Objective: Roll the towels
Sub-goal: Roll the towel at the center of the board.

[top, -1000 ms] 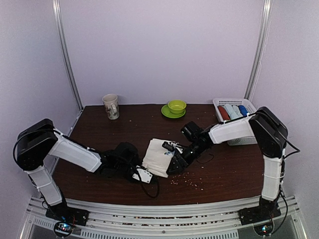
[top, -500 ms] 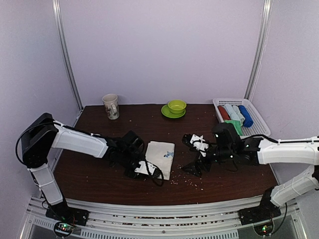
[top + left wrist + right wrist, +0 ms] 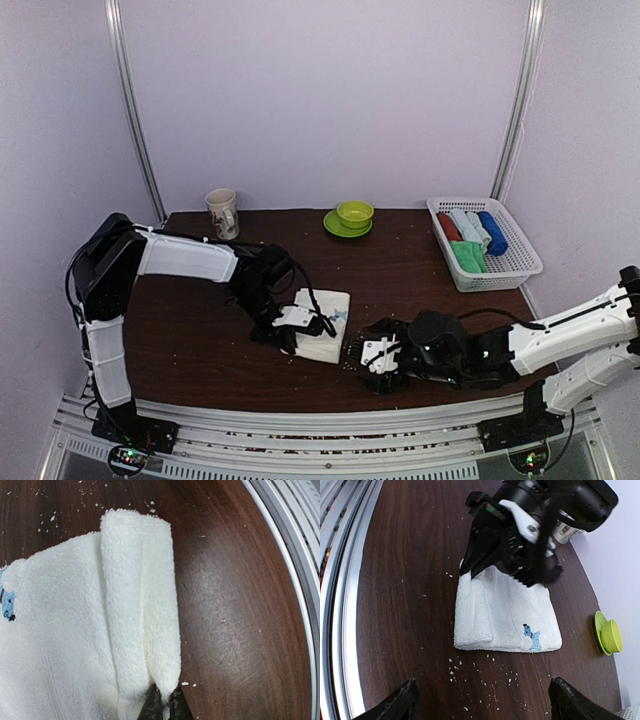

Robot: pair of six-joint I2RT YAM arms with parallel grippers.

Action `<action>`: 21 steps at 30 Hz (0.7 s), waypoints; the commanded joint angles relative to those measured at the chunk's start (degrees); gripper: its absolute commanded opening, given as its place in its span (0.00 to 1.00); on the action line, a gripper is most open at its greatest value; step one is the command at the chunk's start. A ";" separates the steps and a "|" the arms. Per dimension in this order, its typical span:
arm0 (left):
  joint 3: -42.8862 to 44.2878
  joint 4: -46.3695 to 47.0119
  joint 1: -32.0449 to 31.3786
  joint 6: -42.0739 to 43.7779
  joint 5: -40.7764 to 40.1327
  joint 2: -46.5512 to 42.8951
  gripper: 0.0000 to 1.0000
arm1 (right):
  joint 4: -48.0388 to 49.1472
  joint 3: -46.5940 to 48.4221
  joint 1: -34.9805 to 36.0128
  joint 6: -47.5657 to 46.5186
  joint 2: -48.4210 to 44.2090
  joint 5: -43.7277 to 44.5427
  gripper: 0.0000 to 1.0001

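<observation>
The cream-white towel [image 3: 325,322] lies folded on the dark table, with a small blue emblem [image 3: 533,638] near one corner. My left gripper [image 3: 300,335] is shut on a raised fold at the towel's edge; in the left wrist view the fingertips [image 3: 156,706] pinch that fold of the towel [image 3: 75,630]. My right gripper [image 3: 380,360] hovers low by the table's front edge, open and empty, a little short of the towel [image 3: 505,615]. Its fingers [image 3: 402,700] stand wide apart. A green towel [image 3: 466,256] lies in the basket.
A white basket [image 3: 522,268] at the back right holds red, pale blue and dark blue rolls. A mug [image 3: 222,213] stands at the back left, and a green bowl on a saucer [image 3: 354,214] at the back middle. Crumbs [image 3: 485,672] lie scattered to the right of the towel.
My right gripper has let go of the towel, swung away and come down near the front edge, open. The left arm has shifted onto the towel's edge.
</observation>
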 commanded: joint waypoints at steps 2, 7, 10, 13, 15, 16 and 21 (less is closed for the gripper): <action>4.60 -11.47 1.40 0.30 5.18 4.17 0.00 | 4.55 2.91 4.93 -8.01 9.74 11.76 0.88; 6.49 -12.81 1.94 -0.54 5.96 5.54 0.00 | 7.65 7.84 7.50 -11.23 19.99 19.69 0.86; 6.44 -12.90 2.15 -0.67 5.88 5.65 0.00 | 8.60 10.62 7.85 -12.04 24.82 21.92 0.86; 6.26 -13.07 2.29 -0.51 5.97 5.66 0.00 | 9.96 12.29 7.79 -12.34 28.40 24.13 0.86; 6.16 -13.07 2.52 -0.42 6.32 5.66 0.00 | 10.27 13.11 7.85 -12.53 30.15 24.18 0.85; 6.16 -13.15 2.60 -0.35 6.48 5.73 0.00 | 10.52 13.48 7.87 -12.86 30.99 24.22 0.84; 6.50 -13.77 3.03 0.09 7.45 6.05 0.00 | 11.29 14.83 7.78 -13.86 34.27 24.72 0.76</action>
